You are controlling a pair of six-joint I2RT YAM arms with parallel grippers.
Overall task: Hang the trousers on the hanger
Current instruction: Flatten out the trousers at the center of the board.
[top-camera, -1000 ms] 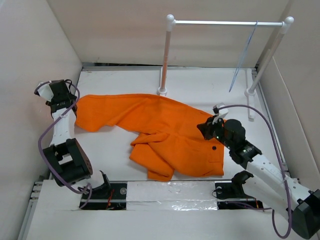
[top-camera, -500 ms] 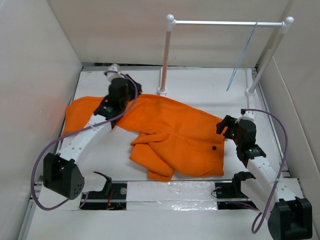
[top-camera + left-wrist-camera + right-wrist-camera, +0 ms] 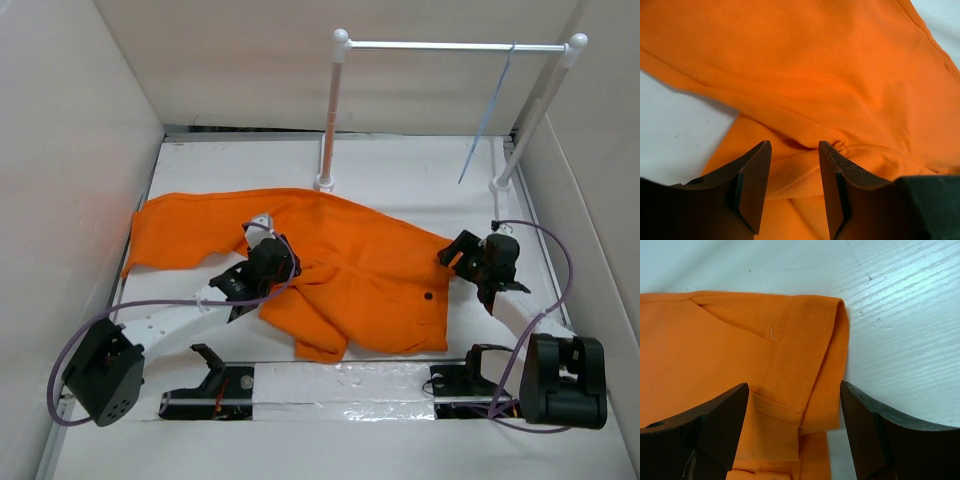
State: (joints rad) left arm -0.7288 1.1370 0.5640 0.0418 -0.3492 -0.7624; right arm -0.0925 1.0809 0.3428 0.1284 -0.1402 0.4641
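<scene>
The orange trousers [image 3: 340, 225] lie on the white table, one leg reaching left, the other folded toward the near edge, and the waist with its dark button [image 3: 428, 296] at the right. The pale hanger [image 3: 487, 115] hangs from the rack rod at the back right, away from both arms. My left gripper [image 3: 283, 268] is low over the crumpled fold near the crotch; in the left wrist view it [image 3: 794, 150] is open with a ridge of cloth [image 3: 805, 170] between the fingers. My right gripper [image 3: 455, 250] is open at the waist's far corner, its jaws [image 3: 793, 390] straddling the waistband [image 3: 805, 355].
A white rack with a horizontal rod [image 3: 450, 45] on two posts [image 3: 328, 110] stands at the back. Pale walls close in the table on the left, back and right. A taped strip [image 3: 340, 382] runs along the near edge between the arm bases.
My left arm swung from the far left, across the leg, down to the fold at the trousers' middle. My right gripper opened and drew back right to the waistband corner.
</scene>
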